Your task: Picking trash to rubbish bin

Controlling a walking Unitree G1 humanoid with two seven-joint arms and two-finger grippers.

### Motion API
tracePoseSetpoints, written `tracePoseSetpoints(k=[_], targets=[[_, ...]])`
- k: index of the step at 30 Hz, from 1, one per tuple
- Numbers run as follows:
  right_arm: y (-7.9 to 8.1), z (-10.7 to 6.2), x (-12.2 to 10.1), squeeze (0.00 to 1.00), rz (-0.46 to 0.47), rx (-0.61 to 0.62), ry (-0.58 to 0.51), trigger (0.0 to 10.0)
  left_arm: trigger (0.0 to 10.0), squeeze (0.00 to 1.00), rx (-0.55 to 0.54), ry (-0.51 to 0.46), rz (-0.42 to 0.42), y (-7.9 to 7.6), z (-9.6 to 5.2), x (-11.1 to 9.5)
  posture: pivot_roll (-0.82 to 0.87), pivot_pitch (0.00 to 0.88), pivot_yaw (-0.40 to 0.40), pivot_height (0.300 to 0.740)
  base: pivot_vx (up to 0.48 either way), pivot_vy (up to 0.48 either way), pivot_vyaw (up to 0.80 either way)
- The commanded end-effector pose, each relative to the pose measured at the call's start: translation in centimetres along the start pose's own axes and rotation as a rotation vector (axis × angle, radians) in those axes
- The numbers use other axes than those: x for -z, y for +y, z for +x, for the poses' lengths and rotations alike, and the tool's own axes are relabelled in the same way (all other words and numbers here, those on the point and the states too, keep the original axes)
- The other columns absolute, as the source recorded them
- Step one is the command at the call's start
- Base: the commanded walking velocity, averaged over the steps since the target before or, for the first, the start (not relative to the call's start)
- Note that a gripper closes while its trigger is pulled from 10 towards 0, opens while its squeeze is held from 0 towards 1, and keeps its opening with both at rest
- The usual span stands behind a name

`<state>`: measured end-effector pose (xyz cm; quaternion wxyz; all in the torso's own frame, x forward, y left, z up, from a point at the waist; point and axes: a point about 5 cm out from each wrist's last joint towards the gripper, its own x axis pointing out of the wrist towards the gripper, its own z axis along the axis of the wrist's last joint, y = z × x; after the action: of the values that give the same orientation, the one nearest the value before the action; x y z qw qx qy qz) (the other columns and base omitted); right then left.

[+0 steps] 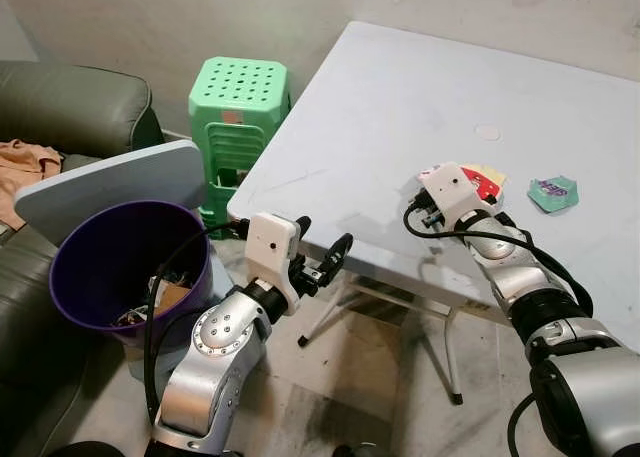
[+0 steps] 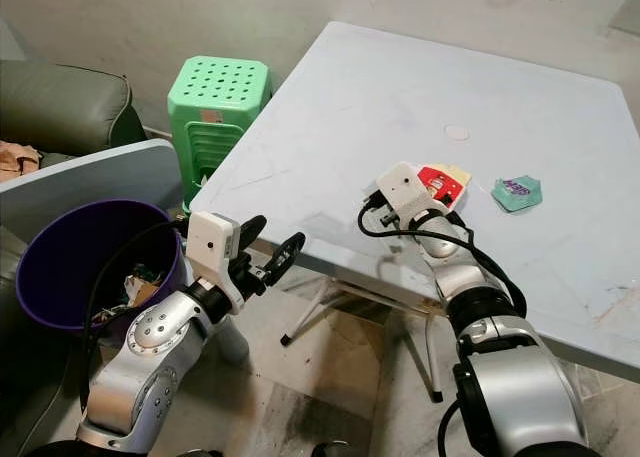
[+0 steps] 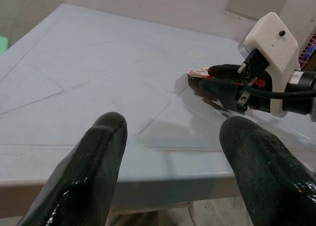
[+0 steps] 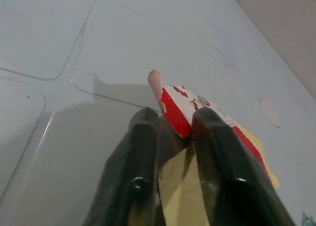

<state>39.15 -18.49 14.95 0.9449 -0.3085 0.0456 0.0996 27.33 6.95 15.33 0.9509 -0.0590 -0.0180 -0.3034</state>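
Observation:
A red, white and yellow wrapper (image 4: 178, 112) lies on the pale blue table (image 1: 390, 107), near its front edge. My right gripper (image 4: 175, 121) rests on the table, shut on the wrapper, whose red and white corner sticks out between the fingertips. A teal wrapper (image 1: 553, 192) lies just right of it. My left gripper (image 1: 325, 235) hangs open and empty in front of the table's front edge, between the table and the purple rubbish bin (image 1: 70, 247), pointing at the right gripper. The bin stands on the floor to the left with some trash inside.
A green plastic stool (image 1: 238, 97) stands behind the bin, by the table's left corner. A grey-blue board (image 1: 110, 182) leans behind the bin against a dark sofa (image 1: 60, 107). The table's legs (image 1: 450, 357) stand on the bare floor below.

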Motion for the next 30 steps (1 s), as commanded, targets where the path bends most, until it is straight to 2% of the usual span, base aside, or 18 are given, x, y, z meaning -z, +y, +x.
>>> tracePoseSetpoints(k=[1, 18, 23, 24, 26, 27, 28, 29, 30], targets=[[-0.5, 0.1, -0.2, 0.00, 0.012, 0.017, 0.009, 0.0, 10.0, 0.00, 0.008, -0.002, 0.008, -0.2, 0.1, 0.0, 0.03, 0.122, -0.085, 0.740, 0.000, 0.000, 0.00], [-1.0, 0.0, -0.1, 0.00, 0.036, 0.036, 0.008, 0.0, 10.0, 0.00, -0.004, -0.013, 0.028, 0.2, 0.3, -0.2, 0.03, 0.116, -0.084, 0.740, 0.000, 0.000, 0.00], [-2.3, -0.2, -0.4, 0.00, 0.125, 0.096, -0.046, 0.0, 10.0, 0.00, -0.039, -0.033, 0.047, 1.1, 0.6, -0.7, 0.04, 0.097, -0.089, 0.740, 0.000, 0.000, 0.00], [-2.9, -0.5, -0.7, 0.00, 0.167, 0.130, -0.093, 0.0, 10.0, 0.00, -0.059, -0.044, 0.053, 1.4, 0.6, -0.9, 0.05, 0.088, -0.089, 0.740, 0.000, 0.000, 0.00], [-3.3, -0.6, -0.9, 0.00, 0.196, 0.152, -0.116, 0.0, 10.0, 0.00, -0.073, -0.053, 0.056, 1.6, 0.7, -1.1, 0.05, 0.083, -0.090, 0.740, 0.000, 0.000, 0.00], [-3.5, -0.7, -1.0, 0.00, 0.204, 0.166, -0.136, 3.5, 10.0, 0.00, -0.077, -0.056, 0.052, 1.7, 0.8, -1.1, 0.05, 0.083, -0.090, 0.740, 0.000, 0.000, 0.00], [-3.9, -0.9, -1.2, 0.00, 0.222, 0.187, -0.162, 9.0, 10.0, 0.00, -0.084, -0.060, 0.050, 1.9, 0.8, -1.2, 0.05, 0.071, -0.087, 0.740, 0.000, 0.000, 0.00], [-4.4, -1.2, -1.6, 0.00, 0.296, 0.195, -0.217, 10.0, 10.0, 0.00, -0.109, -0.068, 0.049, 2.3, 1.1, -1.5, 0.05, 0.071, -0.087, 0.740, 0.000, 0.000, 0.00], [-4.5, -1.3, -1.8, 0.00, 0.322, 0.193, -0.238, 10.0, 10.0, 0.00, -0.119, -0.069, 0.049, 2.5, 1.2, -1.5, 0.05, 0.071, -0.087, 0.740, 0.000, 0.000, 0.00]])
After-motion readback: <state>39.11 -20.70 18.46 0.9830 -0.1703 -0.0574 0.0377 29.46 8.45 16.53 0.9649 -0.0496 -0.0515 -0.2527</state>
